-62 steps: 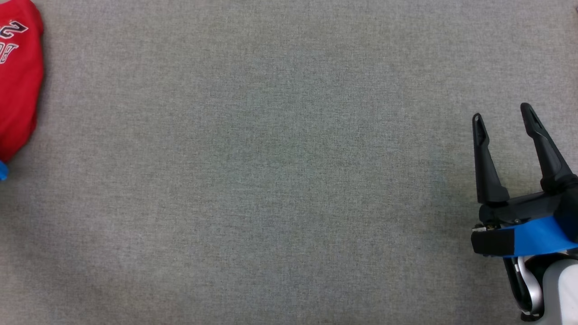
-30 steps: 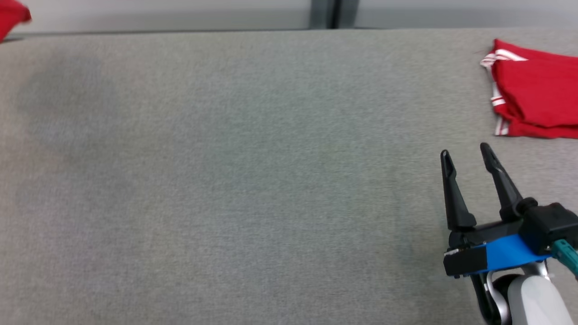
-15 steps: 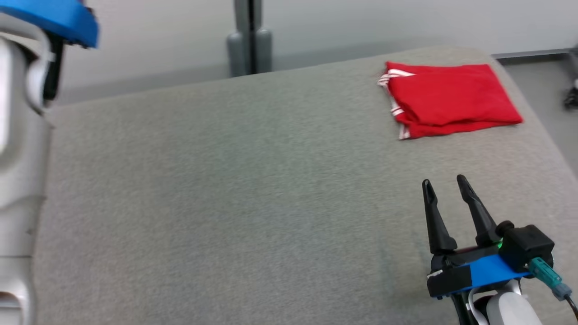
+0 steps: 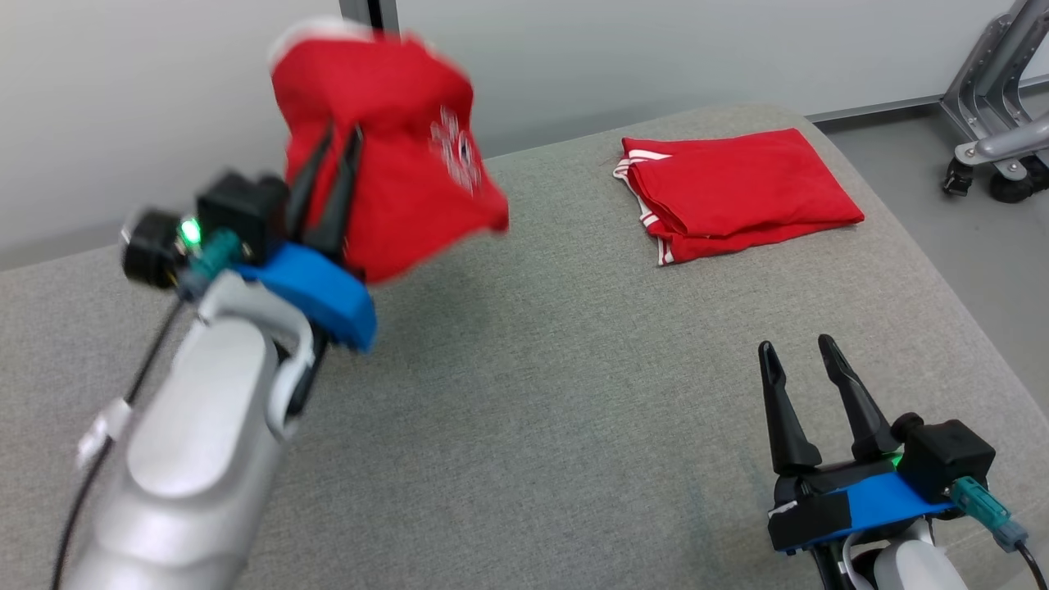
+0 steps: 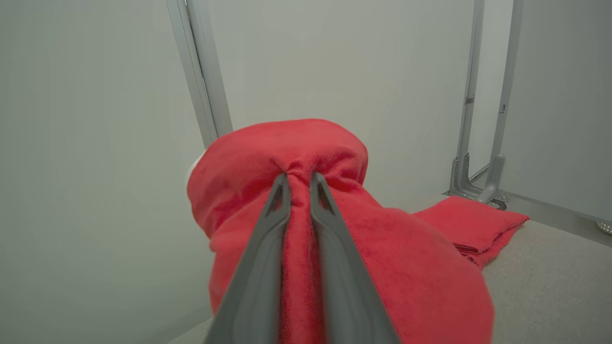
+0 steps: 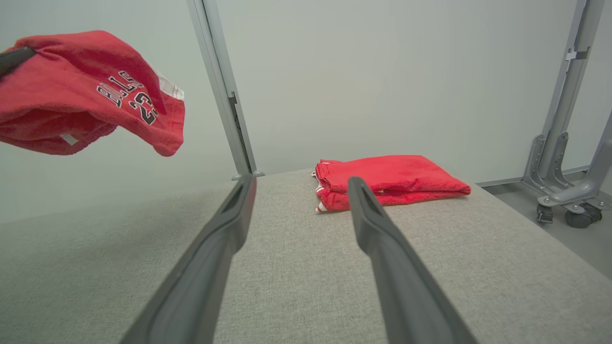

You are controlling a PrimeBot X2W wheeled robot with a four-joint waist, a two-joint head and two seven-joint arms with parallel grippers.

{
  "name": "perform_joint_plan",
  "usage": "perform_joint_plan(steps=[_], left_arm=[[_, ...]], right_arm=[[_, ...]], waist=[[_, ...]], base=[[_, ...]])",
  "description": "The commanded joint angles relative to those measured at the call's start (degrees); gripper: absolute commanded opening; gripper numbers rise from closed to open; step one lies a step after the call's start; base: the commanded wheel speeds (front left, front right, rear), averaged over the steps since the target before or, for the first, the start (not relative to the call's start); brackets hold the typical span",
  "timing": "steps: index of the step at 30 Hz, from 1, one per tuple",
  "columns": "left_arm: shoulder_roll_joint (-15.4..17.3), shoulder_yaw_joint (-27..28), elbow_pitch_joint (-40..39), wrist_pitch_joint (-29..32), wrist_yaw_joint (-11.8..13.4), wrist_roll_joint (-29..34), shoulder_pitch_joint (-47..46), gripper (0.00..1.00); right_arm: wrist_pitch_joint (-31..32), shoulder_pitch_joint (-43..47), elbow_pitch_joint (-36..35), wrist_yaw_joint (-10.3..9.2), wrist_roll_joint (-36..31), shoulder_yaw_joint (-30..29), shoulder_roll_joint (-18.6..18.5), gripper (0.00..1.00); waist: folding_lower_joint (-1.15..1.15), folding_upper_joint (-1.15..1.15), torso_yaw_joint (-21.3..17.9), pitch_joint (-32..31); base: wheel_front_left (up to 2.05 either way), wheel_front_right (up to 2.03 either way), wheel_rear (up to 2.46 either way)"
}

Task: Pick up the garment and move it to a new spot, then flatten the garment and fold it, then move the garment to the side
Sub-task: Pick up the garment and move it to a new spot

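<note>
Grey woven fabric covers the bench (image 4: 533, 410) from the near edge right across to the back, and closest to us, low on the right, sits the right tool (image 4: 793, 342), its two dark fingers spread well apart with nothing between them, poised well above the cloth-covered top. Over on the left, the pale forearm rises up and away from us, and there's the left tool (image 4: 342, 135), fingers drawn almost together and clamped on a bunched fold of the garment (image 4: 401, 164)! That red garment is up in the air, clear of the bench, draping over and around the fingertips, with white trim at its top edge and printed lettering and digits showing on the side facing right. From the left wrist, you can see the cloth puckering right where the fingers pinch it. Further back, toward the far right corner of the bench, a second folded red garment (image 4: 737, 192) lies flat, white stripes along its left edge. Behind it all stands a plain pale wall (image 4: 656, 49), a metal post (image 4: 369, 12) running up it, and a wheeled frame (image 4: 992, 156) on the floor at far right.
</note>
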Motion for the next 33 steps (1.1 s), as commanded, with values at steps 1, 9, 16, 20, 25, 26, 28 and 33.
perform_joint_plan(steps=[1,9,16,20,25,26,28,33], left_arm=[[-0.5,-0.6,0.3,-0.7,0.6,-0.6,3.1,0.00],[-2.6,-0.9,5.0,-3.6,1.8,-3.3,14.4,0.00],[-5.3,-3.7,10.4,-5.7,1.7,-2.3,18.1,1.00],[-5.5,-1.8,8.7,-6.8,2.1,-2.6,19.1,1.00],[-4.1,1.9,1.9,-6.9,3.6,-1.3,21.1,1.00],[-3.7,2.9,-0.1,-6.9,4.0,-0.8,22.3,1.00],[-3.1,5.6,-4.1,-6.9,4.9,-0.2,24.9,1.00],[-1.7,11.3,-11.7,-6.9,6.2,2.3,30.5,1.00]], right_arm=[[-0.4,0.5,0.2,0.01,0.2,0.2,-0.1,1.00],[-0.4,-0.1,0.7,0.01,0.3,1.0,-0.1,1.00],[-0.4,1.0,1.4,0.01,-0.4,1.7,-0.1,1.00],[-0.4,2.0,1.7,0.01,-0.3,1.3,-0.1,1.00],[-0.4,3.0,1.8,0.01,-0.1,0.9,-0.1,1.00],[-0.4,3.4,1.9,0.01,-0.2,0.7,-0.1,1.00],[-0.4,3.9,1.9,0.01,-0.3,0.5,-0.1,1.00],[-0.4,4.6,1.6,0.01,-0.4,-0.2,-0.1,1.00]], waist=[[0.00,0.00,0.0,-0.1],[0.00,0.00,-0.1,0.0],[0.00,0.00,0.9,-0.9],[0.00,0.00,2.4,-2.5],[0.00,0.00,4.7,-3.9],[0.00,0.00,5.4,-4.3],[0.00,0.00,6.6,-5.0],[0.00,0.00,9.8,-5.9]], base=[[0.00,0.00,0.00],[0.00,0.00,0.00],[0.00,0.00,0.00],[0.00,0.00,0.00],[0.00,0.00,0.00],[0.00,0.00,0.00],[0.00,0.00,0.00],[0.00,0.00,0.00]])
